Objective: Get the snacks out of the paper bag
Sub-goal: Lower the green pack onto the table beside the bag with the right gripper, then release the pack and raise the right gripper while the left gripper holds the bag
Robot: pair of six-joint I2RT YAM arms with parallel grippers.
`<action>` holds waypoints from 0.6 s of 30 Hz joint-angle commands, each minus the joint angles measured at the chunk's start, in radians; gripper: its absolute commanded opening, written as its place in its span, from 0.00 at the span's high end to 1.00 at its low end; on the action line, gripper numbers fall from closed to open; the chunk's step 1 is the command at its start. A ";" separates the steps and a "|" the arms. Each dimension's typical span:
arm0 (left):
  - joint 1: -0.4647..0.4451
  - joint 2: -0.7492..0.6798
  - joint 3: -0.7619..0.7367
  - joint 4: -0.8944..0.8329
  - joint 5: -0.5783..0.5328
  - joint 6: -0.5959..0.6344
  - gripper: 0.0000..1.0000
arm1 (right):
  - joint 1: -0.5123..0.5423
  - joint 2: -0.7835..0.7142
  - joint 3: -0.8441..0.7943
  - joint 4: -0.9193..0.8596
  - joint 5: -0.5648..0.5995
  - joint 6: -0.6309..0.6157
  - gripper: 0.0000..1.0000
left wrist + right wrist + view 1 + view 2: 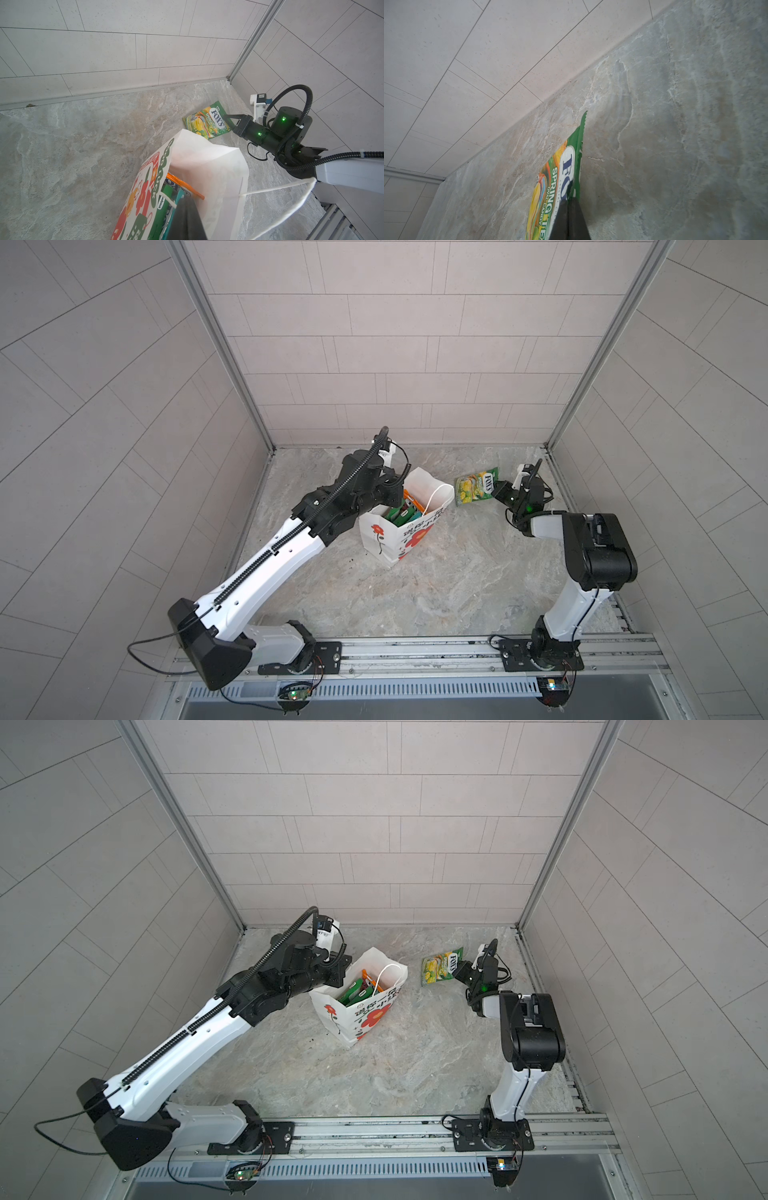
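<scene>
**A:** Top views first. Where is everything?

**B:** The bag [397, 531] stands open mid-table, with snacks [398, 515] poking up inside. The left gripper [394, 497] sits at its left rim, probably to steady it against tipping. The right gripper [497, 491] holds a green packet [476, 486] well right of the bag, near the back corner. It's clear of the bag, so I'd say it's about to be set down.

**A:** Left wrist?

**B:** Its fingers [187, 220] are closed at the bag's mouth. I can't tell if they pinch the rim or the cord [291, 188]. Orange, green and teal snacks are inside. Beyond them the packet [207, 122] tilts low, and whether its corner touches the table [83, 155] I can't tell.

**A:** Right wrist?

**B:** The jaws are clamped on the packet [548, 187] by its top edge, beside the logo. That leaves it hanging edge-on over bare table.

**A:** Anything in the way?

**B:** The back wall [467, 62] is close behind. The loose cord loops out past the bag's mouth and could snag the next reach.
</scene>
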 commanded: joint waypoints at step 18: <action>0.038 0.000 0.119 0.008 -0.031 0.136 1.00 | 0.033 -0.084 -0.024 -0.192 0.067 -0.087 0.48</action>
